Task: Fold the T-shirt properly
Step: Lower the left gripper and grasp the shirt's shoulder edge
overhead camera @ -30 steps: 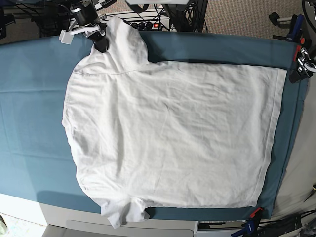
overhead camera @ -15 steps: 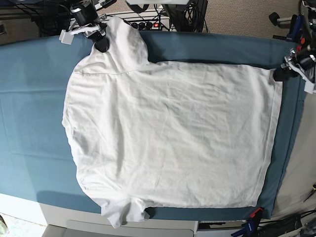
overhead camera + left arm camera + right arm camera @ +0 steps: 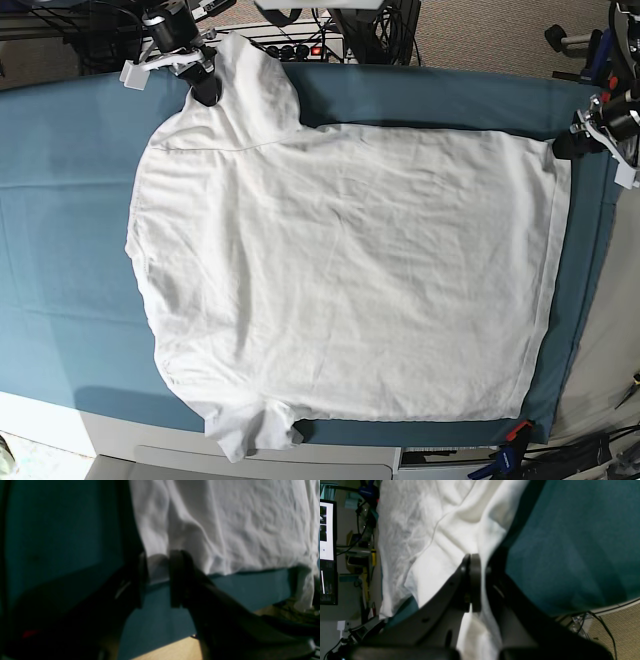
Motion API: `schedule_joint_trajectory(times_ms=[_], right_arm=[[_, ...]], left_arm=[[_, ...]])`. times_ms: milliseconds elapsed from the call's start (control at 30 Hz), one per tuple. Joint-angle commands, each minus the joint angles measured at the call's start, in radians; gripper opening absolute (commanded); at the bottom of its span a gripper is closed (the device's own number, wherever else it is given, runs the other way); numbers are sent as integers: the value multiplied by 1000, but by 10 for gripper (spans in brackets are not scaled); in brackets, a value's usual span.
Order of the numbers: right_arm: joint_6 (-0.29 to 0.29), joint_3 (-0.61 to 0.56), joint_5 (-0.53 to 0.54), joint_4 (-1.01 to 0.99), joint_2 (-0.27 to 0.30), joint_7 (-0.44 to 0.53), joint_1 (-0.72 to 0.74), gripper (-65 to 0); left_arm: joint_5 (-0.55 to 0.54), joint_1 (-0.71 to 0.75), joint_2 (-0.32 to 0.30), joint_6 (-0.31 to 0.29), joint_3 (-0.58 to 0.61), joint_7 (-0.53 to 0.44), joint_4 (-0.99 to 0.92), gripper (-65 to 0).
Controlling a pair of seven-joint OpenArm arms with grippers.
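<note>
On the surface, covered by a teal cloth: one white T-shirt, spread flat, lightly wrinkled, hem toward the base view's right, sleeves at the top left and bottom left.

Right arm, base view's top left: reaches in from the far edge, its gripper low on the upper sleeve. The right wrist view shows its fingers pressed together on a fold of the sleeve fabric, which bunches up on both sides of them.

Left arm, base view's right edge: comes in from the side, its gripper at the upper corner of the hem. The left wrist view shows its fingers part-way apart, one on either side of the hem's corner, which lies between them; whether they press the fabric cannot be told, as that view is dark and blurred.

Writing: a screen at the left of the right wrist view carries marks too small to read. No print or label shows on the T-shirt.
</note>
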Motion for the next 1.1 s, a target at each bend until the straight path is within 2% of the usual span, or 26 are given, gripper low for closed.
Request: schedule_joint_trajectory(times_ms=[0, 200, 500, 567, 667, 800, 1067], right_arm=[[-3, 2, -2, 8, -2, -11, -8, -650], [-3, 2, -2, 8, -2, -11, -8, -650], [-3, 2, -2, 8, -2, -11, -8, -650], [-3, 2, -2, 8, -2, -11, -8, -650], [28, 2, -2, 8, -2, -11, -9, -650], [101, 2, -2, 8, -2, -10, -8, -650], [108, 3, -13, 8, -1, -17, -9, -650]], left_arm=[[-7, 1, -29, -4, -5, 6, 7, -498], [7, 0, -53, -3, -5, -3, 7, -484], [8, 1, -47, 0, -1, -5, 7, -484], [8, 1, -44, 0, -1, -7, 7, -524], [4, 0, -41, 0, -1, -10, 7, -650], [5, 0, -42, 0, -1, -21, 7, -650], [5, 2, -47, 0, -2, -24, 7, -650]])
